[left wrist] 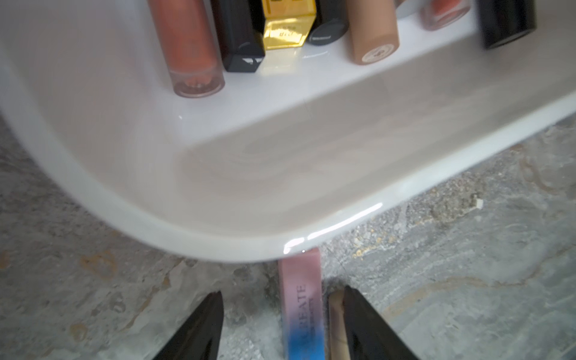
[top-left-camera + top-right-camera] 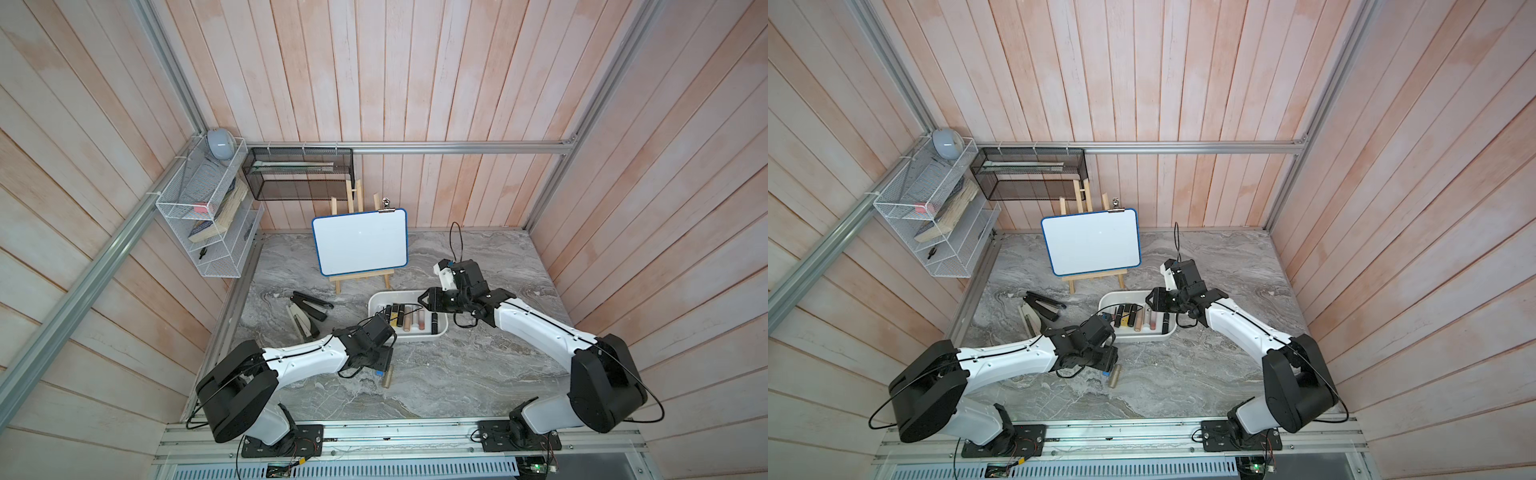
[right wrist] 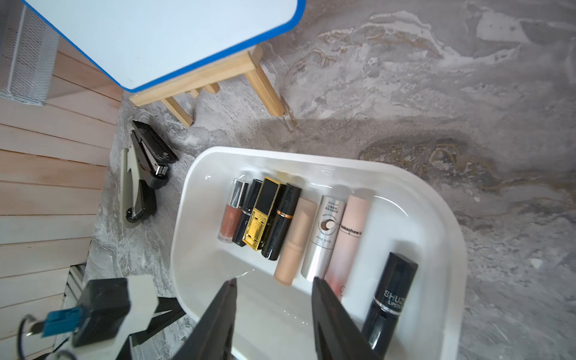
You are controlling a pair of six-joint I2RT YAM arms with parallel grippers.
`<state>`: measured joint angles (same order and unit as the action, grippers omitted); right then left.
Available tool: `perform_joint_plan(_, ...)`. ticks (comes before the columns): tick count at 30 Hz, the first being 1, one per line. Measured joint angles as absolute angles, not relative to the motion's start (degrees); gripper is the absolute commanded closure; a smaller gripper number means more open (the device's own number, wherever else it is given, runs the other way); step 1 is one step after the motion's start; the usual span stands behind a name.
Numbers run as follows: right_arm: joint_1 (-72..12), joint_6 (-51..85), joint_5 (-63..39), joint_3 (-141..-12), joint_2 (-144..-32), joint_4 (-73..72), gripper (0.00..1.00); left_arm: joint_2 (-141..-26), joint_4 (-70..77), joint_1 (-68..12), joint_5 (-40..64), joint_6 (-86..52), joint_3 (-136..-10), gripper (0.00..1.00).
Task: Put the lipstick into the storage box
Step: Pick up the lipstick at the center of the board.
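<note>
A pink-and-blue lipstick (image 1: 300, 299) lies on the marble table just outside the near rim of the white storage box (image 1: 218, 243). My left gripper (image 1: 283, 291) is open and low over it, one finger on each side, with a gap on the left side. A gold-beige tube (image 1: 335, 314) lies against the other finger; it also shows in both top views (image 2: 388, 377) (image 2: 1115, 375). My right gripper (image 3: 274, 280) hangs open and empty over the box (image 3: 184, 218). Inside lie several lipsticks in a row and a black lipstick (image 3: 389, 296) apart from them.
An open black stapler (image 2: 309, 305) and a grey tool (image 2: 301, 324) lie left of the box (image 2: 376, 299). A whiteboard on a wooden easel (image 2: 359, 241) stands behind it. A white wire rack (image 2: 208, 208) and black mesh basket (image 2: 299, 174) hang on the walls.
</note>
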<state>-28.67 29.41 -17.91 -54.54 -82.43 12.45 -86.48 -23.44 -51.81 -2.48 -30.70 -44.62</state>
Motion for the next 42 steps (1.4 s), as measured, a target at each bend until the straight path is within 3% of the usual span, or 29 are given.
perform_joint_plan(17,-28.67,30.59,-18.02,-51.75,-74.65,13.78,0.55,-92.75,-27.03,-52.31,-7.14,-30.59,-48.69,0.46)
perform_joint_plan(29,-28.67,31.57,-18.48,-51.33,-72.84,13.82,0.55,-93.34,-27.97,-52.42,-9.26,-30.55,-49.08,0.68)
perform_joint_plan(37,-28.67,31.73,-19.29,-51.24,-72.51,13.8,0.55,-93.43,-28.29,-52.42,-9.69,-30.55,-49.12,0.78)
perform_joint_plan(42,-28.67,31.9,-19.59,-51.24,-72.51,13.78,0.55,-93.41,-28.29,-52.4,-9.69,-30.55,-49.12,0.79)
